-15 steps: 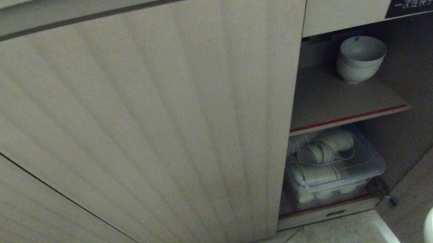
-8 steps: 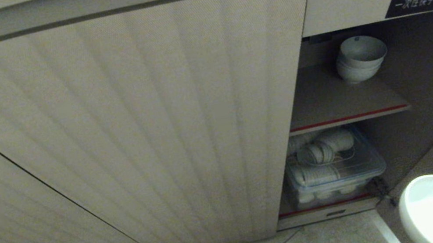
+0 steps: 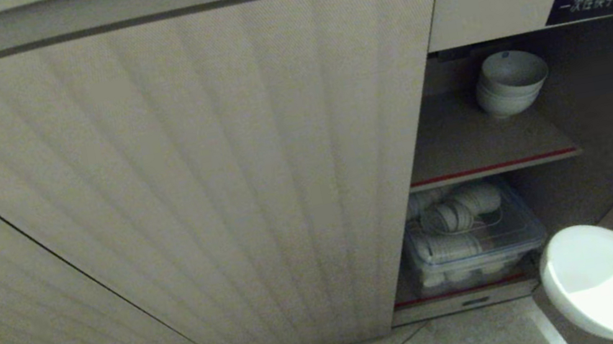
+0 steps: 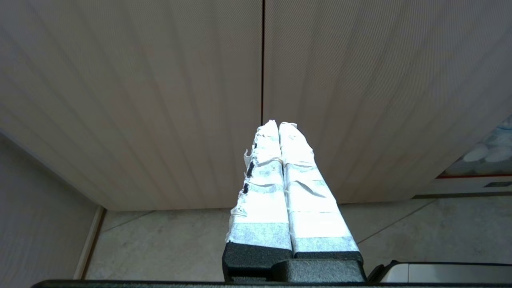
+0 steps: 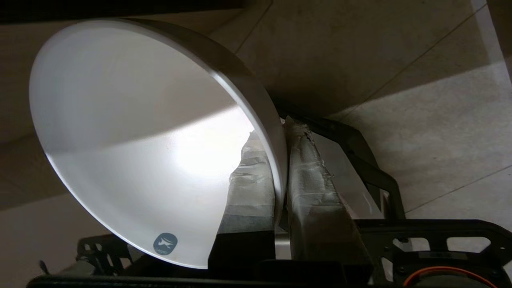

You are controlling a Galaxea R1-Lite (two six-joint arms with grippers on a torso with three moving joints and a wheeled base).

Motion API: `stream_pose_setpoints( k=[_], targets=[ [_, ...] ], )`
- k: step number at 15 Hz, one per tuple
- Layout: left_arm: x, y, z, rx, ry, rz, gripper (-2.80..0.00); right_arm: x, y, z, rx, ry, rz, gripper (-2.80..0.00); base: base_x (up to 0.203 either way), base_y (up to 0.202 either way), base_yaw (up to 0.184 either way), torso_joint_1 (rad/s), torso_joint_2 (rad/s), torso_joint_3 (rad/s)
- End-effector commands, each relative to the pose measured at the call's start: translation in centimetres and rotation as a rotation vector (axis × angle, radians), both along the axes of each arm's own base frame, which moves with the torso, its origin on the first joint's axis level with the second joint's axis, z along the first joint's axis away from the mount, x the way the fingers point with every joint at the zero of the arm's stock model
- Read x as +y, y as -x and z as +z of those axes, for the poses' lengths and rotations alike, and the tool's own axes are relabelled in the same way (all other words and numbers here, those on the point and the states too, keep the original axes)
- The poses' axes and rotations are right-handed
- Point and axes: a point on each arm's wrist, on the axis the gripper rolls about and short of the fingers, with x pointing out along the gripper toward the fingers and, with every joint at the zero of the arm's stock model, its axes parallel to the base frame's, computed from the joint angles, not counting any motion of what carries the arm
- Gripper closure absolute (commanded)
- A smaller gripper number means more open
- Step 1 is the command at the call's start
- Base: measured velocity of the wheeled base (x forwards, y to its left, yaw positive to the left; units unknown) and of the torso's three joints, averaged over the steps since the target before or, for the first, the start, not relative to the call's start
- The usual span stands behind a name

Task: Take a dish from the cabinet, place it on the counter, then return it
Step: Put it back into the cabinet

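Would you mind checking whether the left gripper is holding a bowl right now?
No: in the left wrist view the left gripper has its taped fingers pressed together with nothing between them, pointing at the ribbed cabinet door.

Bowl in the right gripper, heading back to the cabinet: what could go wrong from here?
The right gripper pinches only the dish rim, one finger inside, one outside, so the tilted glossy bowl might slip or swing. On the shelf, the stacked bowls could be knocked. The ribbed door borders the opening, so clearance may be tight.

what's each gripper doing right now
left gripper: shut, empty, facing the cabinet door
right gripper: shut on the bowl rim
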Motion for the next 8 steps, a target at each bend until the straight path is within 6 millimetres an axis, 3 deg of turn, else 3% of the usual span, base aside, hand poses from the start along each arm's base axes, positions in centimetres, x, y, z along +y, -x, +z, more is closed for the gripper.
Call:
stream_pose_setpoints(
  k=[1, 8],
  targets=[
    [0.0, 0.0, 0.0, -0.001, 0.001, 0.001, 0.00, 0.1, -0.9, -0.1, 0.022, -0.008, -0.012, 0.00, 0.000, 0.000, 0.000, 0.000, 0.00, 0.000],
    [0.0, 0.0, 0.0, -0.001, 0.001, -0.001, 0.00, 0.7, -3.2, 0.1, 0.020, -0.044, -0.053, 0.00, 0.000, 0.000, 0.000, 0.000, 0.00, 0.000]
  ],
)
